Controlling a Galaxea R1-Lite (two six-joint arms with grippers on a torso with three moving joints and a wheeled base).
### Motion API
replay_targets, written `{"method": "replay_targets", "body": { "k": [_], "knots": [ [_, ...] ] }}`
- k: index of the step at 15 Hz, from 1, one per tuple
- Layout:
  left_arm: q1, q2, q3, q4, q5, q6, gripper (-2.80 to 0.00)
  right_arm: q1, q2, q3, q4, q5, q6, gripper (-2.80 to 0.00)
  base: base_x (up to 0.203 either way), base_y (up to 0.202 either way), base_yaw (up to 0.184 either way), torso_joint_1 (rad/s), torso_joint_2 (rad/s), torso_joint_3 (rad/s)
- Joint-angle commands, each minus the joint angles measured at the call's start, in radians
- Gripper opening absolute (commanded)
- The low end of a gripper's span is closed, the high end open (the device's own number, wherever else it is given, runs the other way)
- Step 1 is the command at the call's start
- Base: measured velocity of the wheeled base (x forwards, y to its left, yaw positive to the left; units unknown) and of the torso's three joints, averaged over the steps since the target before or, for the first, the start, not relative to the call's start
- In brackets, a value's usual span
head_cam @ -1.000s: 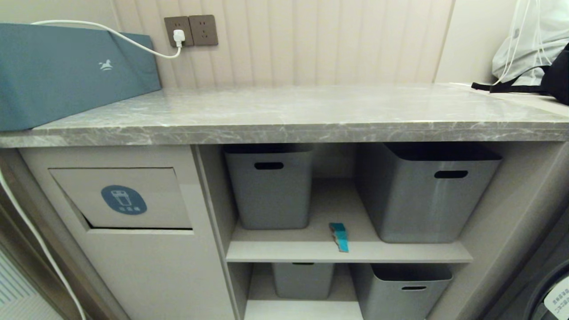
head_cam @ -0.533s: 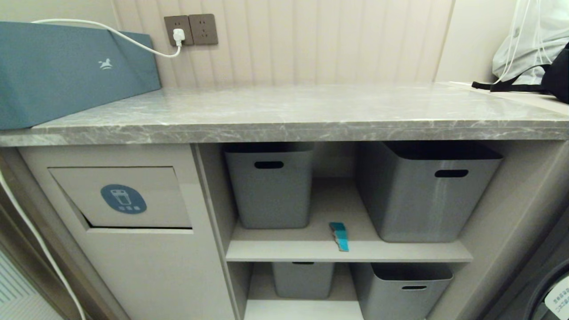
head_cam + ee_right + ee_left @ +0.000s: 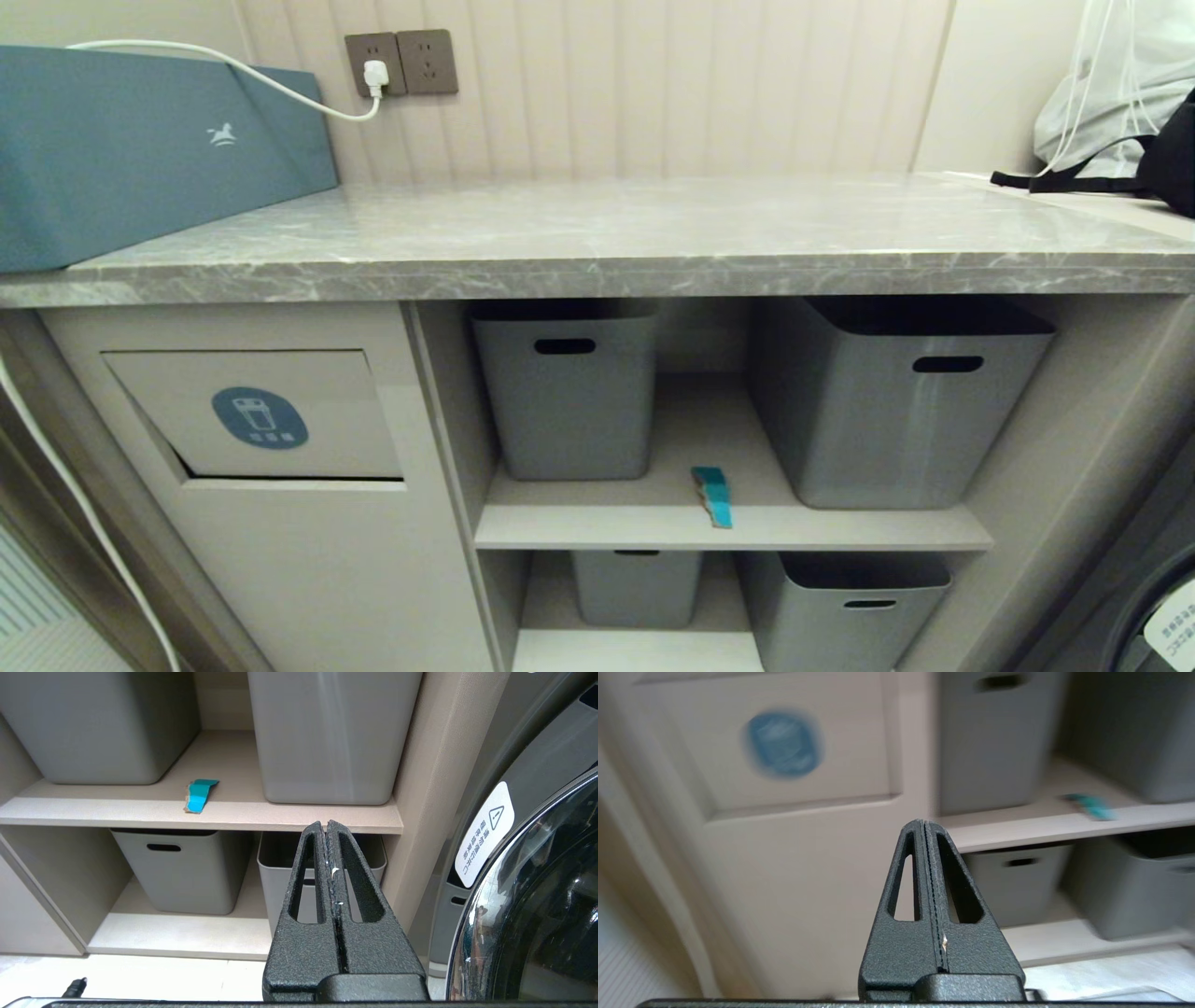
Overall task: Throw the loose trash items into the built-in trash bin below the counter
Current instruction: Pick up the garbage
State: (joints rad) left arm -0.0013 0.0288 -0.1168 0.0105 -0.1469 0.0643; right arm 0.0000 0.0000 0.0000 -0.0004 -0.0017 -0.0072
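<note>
Black, pebble-textured plastic formed the left gripper (image 3: pixel 924 826), whose two tapered, slotted fingers were pressed flat together with nothing between them, pointing at the beige cabinet front below the flap. The right gripper (image 3: pixel 325 826), of the same moulded make, was likewise clenched and empty, low before the near edge of the shelf (image 3: pixel 728 539) on the right side of the unit. Neither arm showed in the head view. Of the loose trash, only one item was visible: a teal-blue wrapper (image 3: pixel 713 495), a small flat strip with a creased end, lying on the matte beige shelf between two grey plastic tubs (image 3: pixel 565 397), near its front lip. No bottle or second wrapper could be seen. To the left, the built-in trash bin (image 3: pixel 257 415) showed a smooth rectangular flap with a round blue icon, a dark gap along its lower edge. By my judgement the wrapper's pick had not yet begun, so at least that item remained. Above ran the polished grey marbled counter (image 3: pixel 616 233).
</note>
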Motion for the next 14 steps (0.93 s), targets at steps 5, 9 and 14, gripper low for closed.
{"method": "replay_targets", "body": {
  "k": [5,9,14],
  "knots": [
    [-0.014,0.439,-0.089,-0.047,-0.256,0.039,-2.8,0.0,0.0,0.0,0.0,0.0,0.004,-2.8,0.0,0.0,0.0,0.0,0.0,0.0],
    [-0.115,0.775,-0.118,-0.211,-0.425,0.107,-2.8,0.0,0.0,0.0,0.0,0.0,0.004,-2.8,0.0,0.0,0.0,0.0,0.0,0.0],
    [-0.304,0.719,-0.024,-0.26,-0.466,0.123,-2.8,0.0,0.0,0.0,0.0,0.0,0.0,-2.8,0.0,0.0,0.0,0.0,0.0,0.0]
  ]
}}
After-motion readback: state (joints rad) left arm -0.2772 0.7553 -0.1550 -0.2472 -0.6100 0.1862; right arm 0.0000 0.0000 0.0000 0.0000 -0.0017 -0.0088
